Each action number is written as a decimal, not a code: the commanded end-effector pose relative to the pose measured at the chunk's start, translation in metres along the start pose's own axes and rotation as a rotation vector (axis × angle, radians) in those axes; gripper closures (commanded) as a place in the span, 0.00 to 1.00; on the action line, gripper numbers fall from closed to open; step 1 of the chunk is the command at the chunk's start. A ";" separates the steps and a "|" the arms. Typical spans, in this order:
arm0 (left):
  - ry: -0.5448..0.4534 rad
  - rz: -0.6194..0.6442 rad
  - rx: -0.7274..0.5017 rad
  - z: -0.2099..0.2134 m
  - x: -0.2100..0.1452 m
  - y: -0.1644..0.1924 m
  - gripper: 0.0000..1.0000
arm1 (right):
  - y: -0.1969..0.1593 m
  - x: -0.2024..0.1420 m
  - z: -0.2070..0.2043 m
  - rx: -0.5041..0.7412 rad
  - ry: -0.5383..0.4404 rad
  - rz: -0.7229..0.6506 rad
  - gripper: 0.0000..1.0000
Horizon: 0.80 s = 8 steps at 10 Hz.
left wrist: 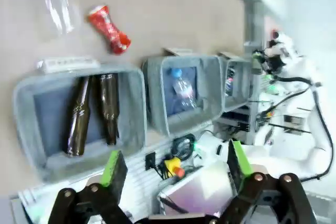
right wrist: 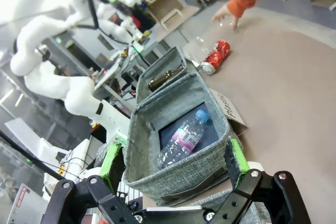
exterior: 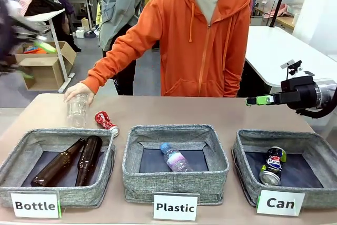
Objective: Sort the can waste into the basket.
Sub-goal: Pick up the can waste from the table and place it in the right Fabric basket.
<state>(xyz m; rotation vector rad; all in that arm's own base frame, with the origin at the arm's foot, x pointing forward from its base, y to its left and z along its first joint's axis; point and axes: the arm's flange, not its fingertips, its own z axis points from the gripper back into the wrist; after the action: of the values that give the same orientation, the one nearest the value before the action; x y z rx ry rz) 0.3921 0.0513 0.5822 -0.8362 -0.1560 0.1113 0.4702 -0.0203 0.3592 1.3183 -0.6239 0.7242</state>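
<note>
Three square grey woven-fabric bins stand in a row along the near edge of the tan table point(exterior: 210, 111), with narrow gaps between them and a bare strip of tabletop behind. The crushed red-and-white can point(exterior: 105, 121), pinched at its waist, lies on that strip just past the far right corner of the "Bottle" bin point(exterior: 84, 193), beside a clear plastic bottle point(exterior: 78, 110) under the person's hand point(exterior: 79, 90). The dark blue-green can point(exterior: 273, 166), shiny and cylindrical, lies on the dark floor of the "Can" basket point(exterior: 287, 135). The "Plastic" bin point(exterior: 174, 180) holds a blue-capped bottle point(exterior: 175, 158); two brown glass bottles point(exterior: 73, 162) lie in the "Bottle" bin. The left gripper point(left wrist: 176, 165) is off to the far left and the right gripper point(right wrist: 173, 160) is held behind the "Can" bin, each with fingers spread and empty.
</note>
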 end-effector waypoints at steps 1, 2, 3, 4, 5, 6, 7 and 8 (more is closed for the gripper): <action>-0.036 0.041 -0.035 0.043 -0.029 0.042 0.00 | 0.002 0.001 -0.001 -0.012 0.012 0.011 0.00; -0.018 0.015 -0.105 0.069 -0.048 0.069 0.00 | 0.002 0.001 -0.001 -0.012 0.012 0.011 0.00; 0.058 -0.075 -0.201 0.087 -0.072 0.104 0.00 | 0.002 0.001 -0.001 -0.012 0.012 0.011 0.00; 0.101 -0.149 -0.254 0.088 -0.086 0.129 0.00 | 0.002 0.001 -0.001 -0.012 0.012 0.011 0.00; 0.111 -0.174 -0.278 0.084 -0.094 0.148 0.00 | 0.002 0.001 -0.001 -0.012 0.012 0.011 0.00; 0.092 -0.160 -0.303 0.078 -0.102 0.162 0.00 | 0.002 0.001 -0.001 -0.012 0.012 0.011 0.00; 0.083 -0.154 -0.320 0.075 -0.107 0.171 0.00 | 0.002 0.001 -0.001 -0.012 0.012 0.011 0.00; 0.090 -0.155 -0.313 0.075 -0.108 0.168 0.00 | 0.002 0.001 -0.001 -0.012 0.012 0.011 0.00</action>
<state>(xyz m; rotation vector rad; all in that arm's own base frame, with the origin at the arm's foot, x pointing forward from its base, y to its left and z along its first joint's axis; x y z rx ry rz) 0.2659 0.2033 0.4902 -1.1397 -0.1581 -0.0925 0.4701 -0.0203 0.3592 1.3182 -0.6237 0.7244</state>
